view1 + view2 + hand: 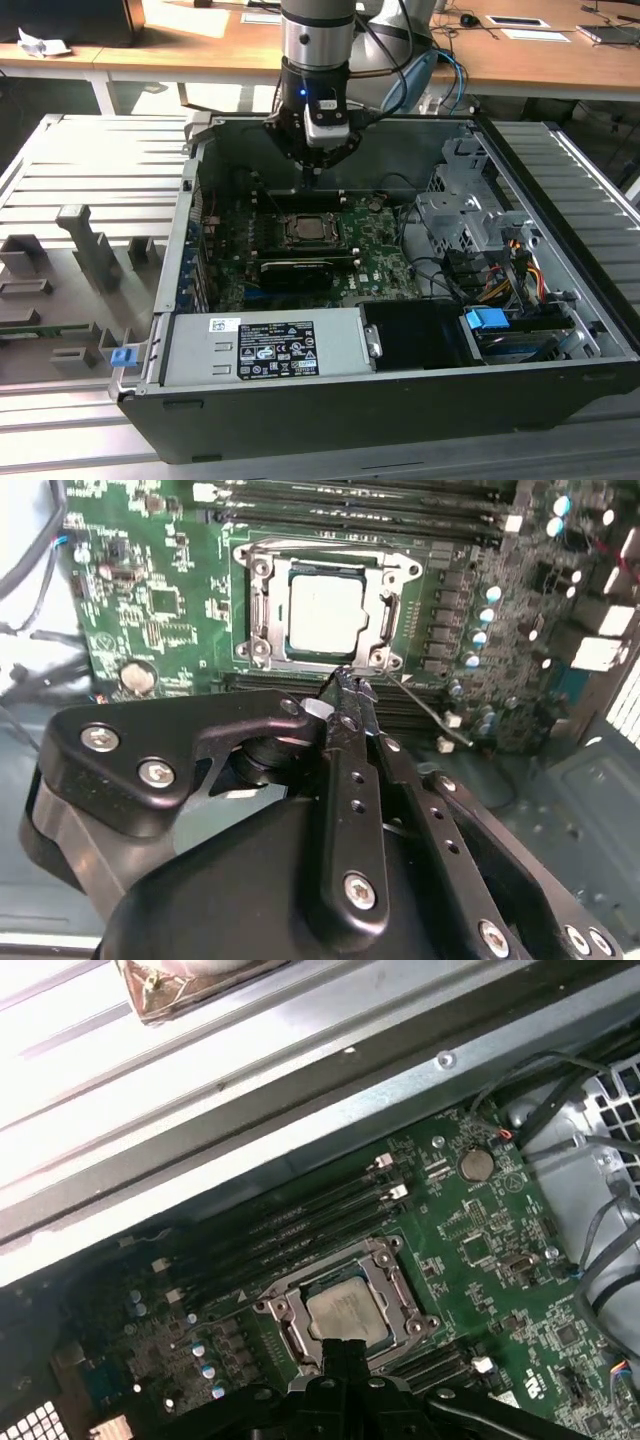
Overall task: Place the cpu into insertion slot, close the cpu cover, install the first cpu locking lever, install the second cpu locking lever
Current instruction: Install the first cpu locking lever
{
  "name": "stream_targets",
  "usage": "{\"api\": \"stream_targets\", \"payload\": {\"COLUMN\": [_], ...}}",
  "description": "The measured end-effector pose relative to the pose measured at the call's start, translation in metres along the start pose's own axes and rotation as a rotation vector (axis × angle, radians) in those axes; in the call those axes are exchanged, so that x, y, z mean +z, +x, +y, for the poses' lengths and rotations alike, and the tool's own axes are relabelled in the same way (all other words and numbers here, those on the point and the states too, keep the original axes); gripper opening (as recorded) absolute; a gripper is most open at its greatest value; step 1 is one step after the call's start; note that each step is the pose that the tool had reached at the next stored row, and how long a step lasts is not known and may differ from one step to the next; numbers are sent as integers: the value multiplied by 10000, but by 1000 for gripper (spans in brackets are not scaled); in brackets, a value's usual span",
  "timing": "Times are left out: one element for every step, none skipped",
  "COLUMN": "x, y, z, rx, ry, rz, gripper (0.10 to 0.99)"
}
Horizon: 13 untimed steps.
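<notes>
1. Inside the open computer case (560, 300), the cpu (325, 610) lies flat in the insertion slot (400, 662) on the green motherboard (150, 600).
2. The cpu cover (270, 580) lies down around the chip. The chip's silvery face shows through the cover's window in both wrist views.
3. The gripper (347, 685) hangs over one edge of the slot. Its fingers (352, 770) are closed tip to tip, and nothing shows between them.
4. A thin wire lever (430, 715) slants away from the slot's corner, just beside the fingertips. Whether they touch it cannot be told.
5. Long black memory slots (350, 510) run beside the slot, and a coin battery (137, 675) sits near it.
6. The grey power supply (190, 350), well apart from the slot, carries a black-and-white label (262, 348) with print too small to read.
7. The case rests on a ribbed metal surface (90, 170).
</notes>
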<state>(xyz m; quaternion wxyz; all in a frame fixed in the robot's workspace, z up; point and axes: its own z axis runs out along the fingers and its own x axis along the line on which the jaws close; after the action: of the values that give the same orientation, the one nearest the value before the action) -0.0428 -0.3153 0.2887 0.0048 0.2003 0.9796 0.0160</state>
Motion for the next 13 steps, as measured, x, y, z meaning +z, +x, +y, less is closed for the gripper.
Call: {"api": "stream_targets", "payload": {"x": [1,1,2,2,3,3,4,5,6,6,8,9,10], "y": [0,0,0,0,0,0,0,0,0,0,0,0,0], "z": [0,0,0,0,0,0,0,0,0,0,0,0,0], "rx": [-191,-502,-774,-958,-1182,-1362,-1829,-2129,-2370,-2691,-3137,-3629,-3873], "ry": [-1,-1,-3,-3,-4,-4,-5,-7,-7,-8,-9,-11,-12], "rz": [6,17,26,32,39,45,61,71,79,89,105,121,129], "gripper": [106,106,106,106,106,106,106,106,106,106,106,106,106]}}
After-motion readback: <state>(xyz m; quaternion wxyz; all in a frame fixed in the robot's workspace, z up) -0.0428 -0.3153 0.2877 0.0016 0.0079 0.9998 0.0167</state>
